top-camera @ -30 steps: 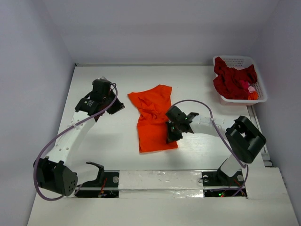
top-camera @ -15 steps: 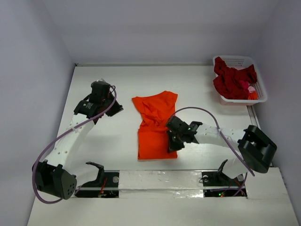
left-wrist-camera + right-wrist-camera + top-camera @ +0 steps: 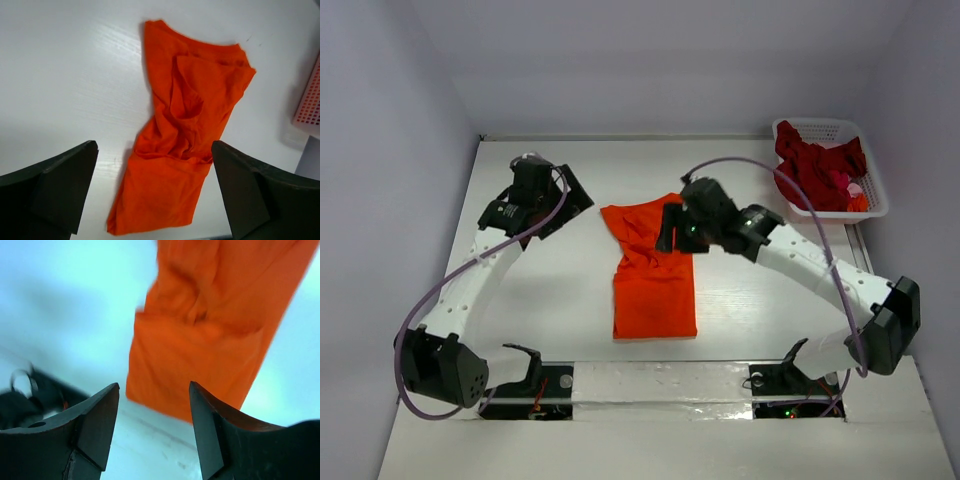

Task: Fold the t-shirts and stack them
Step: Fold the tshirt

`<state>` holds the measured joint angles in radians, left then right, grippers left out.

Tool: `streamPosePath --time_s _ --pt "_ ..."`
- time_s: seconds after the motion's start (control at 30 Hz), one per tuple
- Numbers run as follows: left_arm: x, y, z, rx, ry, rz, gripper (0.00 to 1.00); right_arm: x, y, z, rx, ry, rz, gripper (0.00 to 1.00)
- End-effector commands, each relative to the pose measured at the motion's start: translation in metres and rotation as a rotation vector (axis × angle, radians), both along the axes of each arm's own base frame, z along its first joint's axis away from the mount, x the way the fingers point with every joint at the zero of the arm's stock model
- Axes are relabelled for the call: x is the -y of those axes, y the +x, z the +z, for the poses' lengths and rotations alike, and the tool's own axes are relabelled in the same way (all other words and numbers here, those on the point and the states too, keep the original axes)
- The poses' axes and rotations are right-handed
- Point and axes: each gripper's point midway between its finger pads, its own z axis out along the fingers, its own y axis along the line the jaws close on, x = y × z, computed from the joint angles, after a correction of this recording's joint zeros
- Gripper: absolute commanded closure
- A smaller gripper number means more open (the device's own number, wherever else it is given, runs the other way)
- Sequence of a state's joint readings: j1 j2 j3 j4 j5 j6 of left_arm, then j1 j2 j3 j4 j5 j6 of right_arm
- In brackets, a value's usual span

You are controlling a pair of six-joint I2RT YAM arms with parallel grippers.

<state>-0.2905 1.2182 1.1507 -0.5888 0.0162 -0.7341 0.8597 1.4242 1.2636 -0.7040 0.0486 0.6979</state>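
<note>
Orange t-shirt [image 3: 653, 270]: lay mid-table [image 3: 550, 300] between the two arms, doubled into a narrow strip; the lower half was flat, the upper half rumpled and skewed to the left.
Dark red t-shirts [image 3: 815, 170]: heaped in the white latticed basket [image 3: 820, 127] at the far right corner, well apart from the orange one.
Left gripper [image 3: 570, 203]: jaws spread wide, nothing between them, above bare table just left of the shirt's top edge.
Right gripper [image 3: 672, 228]: jaws parted and empty, over the shirt's upper right part (whether it touched the cloth could not be told).
Stage, as judged: the lengthwise fold looked made, a first crosswise fold too.
Risk one: a pinch on the bunched upper part would likely catch only the top layer, and the strip would peel open.
Risk two: with the top skewed, folding it over would probably leave edges misaligned and make a lopsided base for the stack.
Risk three: a low approach could drag the loose cloth and undo the flat lower half.
</note>
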Motion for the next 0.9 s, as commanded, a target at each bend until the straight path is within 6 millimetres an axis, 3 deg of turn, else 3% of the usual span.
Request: streamPosePath --time_s 0.0,0.03,0.1,0.17,0.2,0.23,0.33,0.37,0.43,0.5,0.57,0.67,0.87 --pt "-0.008 0.036 0.049 0.186 0.012 0.021 0.01 0.046 0.057 0.051 0.177 -0.025 -0.135 0.36" --pt "-0.011 0.041 0.052 0.196 0.032 0.035 0.01 0.068 0.078 0.058 0.208 -0.024 -0.199 0.34" --pt "-0.016 0.053 0.055 0.202 0.069 0.040 0.01 0.080 0.103 0.071 0.266 -0.016 -0.216 0.30" --pt "-0.016 0.061 0.059 0.202 0.096 0.026 0.01 0.096 0.125 0.070 0.257 -0.081 -0.231 0.29" --pt "-0.016 0.064 0.061 0.202 0.101 0.022 0.01 0.100 0.127 0.059 0.224 -0.101 -0.234 0.29" --pt "-0.015 0.066 0.062 0.202 0.112 0.013 0.01 0.100 0.134 0.071 0.238 -0.084 -0.244 0.30" --pt "-0.022 0.079 0.065 0.200 0.163 -0.005 0.01 0.104 0.151 0.075 0.232 -0.039 -0.273 0.32" --pt "-0.022 0.085 0.055 0.180 0.158 -0.017 0.01 0.102 0.159 0.078 0.252 -0.016 -0.281 0.32" --pt "-0.013 0.094 0.047 0.180 0.086 -0.079 0.02 0.103 0.175 0.064 0.213 0.005 -0.298 0.34" --pt "-0.017 0.104 0.019 0.119 0.069 -0.084 0.02 0.103 0.187 0.057 0.153 0.077 -0.311 0.37" --pt "-0.008 0.105 0.000 0.071 0.036 -0.119 0.05 0.101 0.192 0.035 0.065 0.107 -0.303 0.40" --pt "-0.003 0.097 -0.033 0.016 -0.001 -0.149 0.06 0.104 0.199 0.031 0.048 0.111 -0.298 0.39" --pt "0.003 0.095 -0.063 -0.034 -0.022 -0.179 0.07 0.096 0.216 0.035 0.045 0.158 -0.259 0.37"
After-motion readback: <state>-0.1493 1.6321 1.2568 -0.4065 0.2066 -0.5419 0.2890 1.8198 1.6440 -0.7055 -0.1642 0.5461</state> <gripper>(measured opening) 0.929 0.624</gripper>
